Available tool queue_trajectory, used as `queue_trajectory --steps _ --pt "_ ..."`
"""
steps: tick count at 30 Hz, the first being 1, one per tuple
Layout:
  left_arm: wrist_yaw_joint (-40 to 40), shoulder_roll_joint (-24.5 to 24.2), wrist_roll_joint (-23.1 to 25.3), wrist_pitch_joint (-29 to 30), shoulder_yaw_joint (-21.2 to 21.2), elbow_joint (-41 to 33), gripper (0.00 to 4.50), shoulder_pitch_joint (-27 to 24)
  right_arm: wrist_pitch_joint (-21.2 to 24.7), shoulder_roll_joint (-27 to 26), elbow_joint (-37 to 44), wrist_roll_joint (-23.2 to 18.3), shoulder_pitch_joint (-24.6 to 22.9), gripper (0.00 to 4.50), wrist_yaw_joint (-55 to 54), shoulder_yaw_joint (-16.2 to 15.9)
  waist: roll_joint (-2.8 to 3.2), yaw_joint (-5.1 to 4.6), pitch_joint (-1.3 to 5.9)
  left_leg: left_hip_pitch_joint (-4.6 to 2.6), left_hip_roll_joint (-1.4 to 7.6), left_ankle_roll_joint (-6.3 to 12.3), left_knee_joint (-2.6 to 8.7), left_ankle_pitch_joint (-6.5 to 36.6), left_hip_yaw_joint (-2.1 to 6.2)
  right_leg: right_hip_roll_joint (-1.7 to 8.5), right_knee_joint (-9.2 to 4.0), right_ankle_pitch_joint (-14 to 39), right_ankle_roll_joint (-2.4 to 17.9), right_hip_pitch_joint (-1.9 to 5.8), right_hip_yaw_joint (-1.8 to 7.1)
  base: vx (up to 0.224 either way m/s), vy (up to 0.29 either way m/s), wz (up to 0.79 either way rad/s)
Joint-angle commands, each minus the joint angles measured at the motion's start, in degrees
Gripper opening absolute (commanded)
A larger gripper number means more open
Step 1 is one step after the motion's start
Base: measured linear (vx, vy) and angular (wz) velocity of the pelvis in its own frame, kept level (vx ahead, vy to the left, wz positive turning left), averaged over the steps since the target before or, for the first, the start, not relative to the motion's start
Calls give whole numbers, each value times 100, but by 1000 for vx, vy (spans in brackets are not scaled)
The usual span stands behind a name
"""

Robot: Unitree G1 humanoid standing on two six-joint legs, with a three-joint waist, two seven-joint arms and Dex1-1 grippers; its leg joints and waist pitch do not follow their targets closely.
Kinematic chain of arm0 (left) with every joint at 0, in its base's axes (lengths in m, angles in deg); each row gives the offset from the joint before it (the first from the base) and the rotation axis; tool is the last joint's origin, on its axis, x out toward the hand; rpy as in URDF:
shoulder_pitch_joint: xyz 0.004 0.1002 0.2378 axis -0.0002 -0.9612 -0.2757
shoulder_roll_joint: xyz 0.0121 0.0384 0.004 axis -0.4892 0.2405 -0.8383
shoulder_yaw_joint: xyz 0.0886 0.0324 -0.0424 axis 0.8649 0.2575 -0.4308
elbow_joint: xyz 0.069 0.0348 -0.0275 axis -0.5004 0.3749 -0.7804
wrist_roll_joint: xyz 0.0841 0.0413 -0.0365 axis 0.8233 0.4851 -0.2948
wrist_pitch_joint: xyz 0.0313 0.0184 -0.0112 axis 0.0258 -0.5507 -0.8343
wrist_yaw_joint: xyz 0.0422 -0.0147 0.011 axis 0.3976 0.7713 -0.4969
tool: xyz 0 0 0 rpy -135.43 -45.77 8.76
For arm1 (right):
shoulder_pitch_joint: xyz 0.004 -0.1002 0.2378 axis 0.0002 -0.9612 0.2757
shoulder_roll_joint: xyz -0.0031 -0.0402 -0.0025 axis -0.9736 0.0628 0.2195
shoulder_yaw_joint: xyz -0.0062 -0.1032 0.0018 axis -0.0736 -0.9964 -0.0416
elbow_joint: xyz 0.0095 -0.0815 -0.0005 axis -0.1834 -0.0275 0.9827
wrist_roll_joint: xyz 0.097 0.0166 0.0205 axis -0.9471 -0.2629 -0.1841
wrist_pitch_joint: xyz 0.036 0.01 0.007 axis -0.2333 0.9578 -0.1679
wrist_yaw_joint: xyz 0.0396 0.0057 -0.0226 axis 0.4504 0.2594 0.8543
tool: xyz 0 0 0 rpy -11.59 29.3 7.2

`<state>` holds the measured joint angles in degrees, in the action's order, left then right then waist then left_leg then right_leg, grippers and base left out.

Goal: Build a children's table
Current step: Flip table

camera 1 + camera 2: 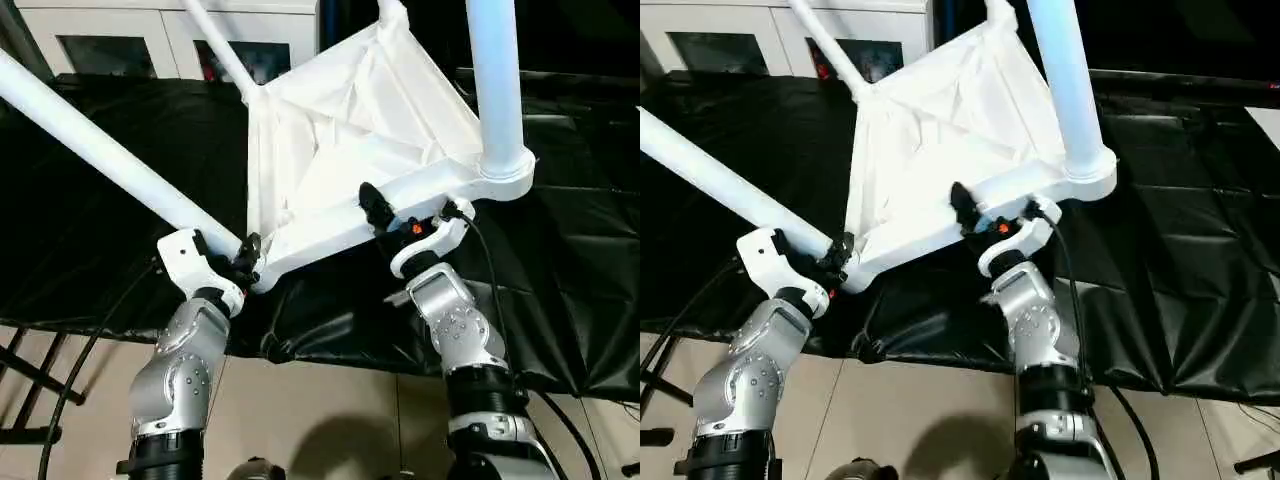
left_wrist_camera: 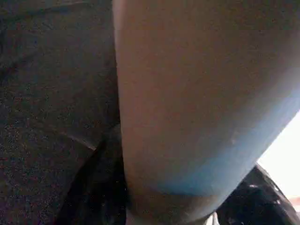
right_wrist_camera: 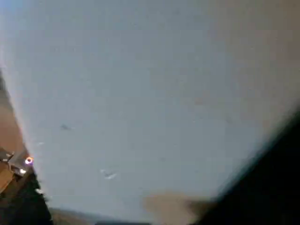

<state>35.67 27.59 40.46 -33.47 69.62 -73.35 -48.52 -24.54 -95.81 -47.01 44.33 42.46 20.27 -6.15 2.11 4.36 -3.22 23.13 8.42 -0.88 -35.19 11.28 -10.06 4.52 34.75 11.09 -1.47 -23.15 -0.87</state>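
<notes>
The left gripper is pinching a leg at the tabletop's near corner, while the right gripper is closing on its near edge.

Right wrist view: pale white plastic surface of the table sits right up against the lens, smooth, no ribs visible. Dark area along one edge. Opposite corner has a small glowing orange-red light beside a dark patch; can't identify either.
</notes>
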Motion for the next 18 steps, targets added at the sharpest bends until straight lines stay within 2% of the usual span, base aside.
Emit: queue_trajectory --steps 1,3,5,10,11,13,16,18 --pt "-202 298 -178 57 328 -81 213 -32 101 -80 -140 4 156 394 61 -82 -99 23 403 -126 402 459 452 447 124 359 -299 170 1381 248 133 0 0 0" --pt "-210 301 -133 11 395 -76 213 -60 85 -70 -251 -22 200 371 77 -33 -100 27 405 -135 407 447 453 481 121 361 -307 323 1370 239 135 0 0 0" --pt "-226 294 -113 -16 415 -68 213 -67 72 -55 -307 -47 227 369 67 10 -104 23 405 -134 408 430 456 476 119 356 -302 357 1374 236 136 0 0 0" --pt "-263 283 -20 -59 492 -22 213 -76 58 -4 -317 -87 261 324 14 107 -101 24 416 -132 399 459 431 372 108 351 -289 253 1372 230 139 0 0 0" --pt "-304 305 -44 -91 482 14 248 -68 44 10 -314 -91 268 323 13 119 -97 28 418 -133 398 465 432 365 109 346 -286 253 1374 228 134 0 0 0" --pt "-310 299 -14 -165 468 82 283 -46 9 47 -328 -106 301 300 -2 160 -77 28 419 -136 396 444 435 393 109 343 -286 267 1380 227 132 0 0 0" --pt "-335 288 -30 -217 411 164 302 2 -70 118 -329 -126 370 277 -37 239 -67 38 419 -153 397 348 440 517 102 332 -299 338 1403 215 134 0 0 0" --pt "-348 273 -27 -217 403 177 314 10 -78 132 -315 -143 388 262 -62 269 -96 52 440 -133 389 408 416 323 99 340 -256 7 1408 243 134 0 0 0"
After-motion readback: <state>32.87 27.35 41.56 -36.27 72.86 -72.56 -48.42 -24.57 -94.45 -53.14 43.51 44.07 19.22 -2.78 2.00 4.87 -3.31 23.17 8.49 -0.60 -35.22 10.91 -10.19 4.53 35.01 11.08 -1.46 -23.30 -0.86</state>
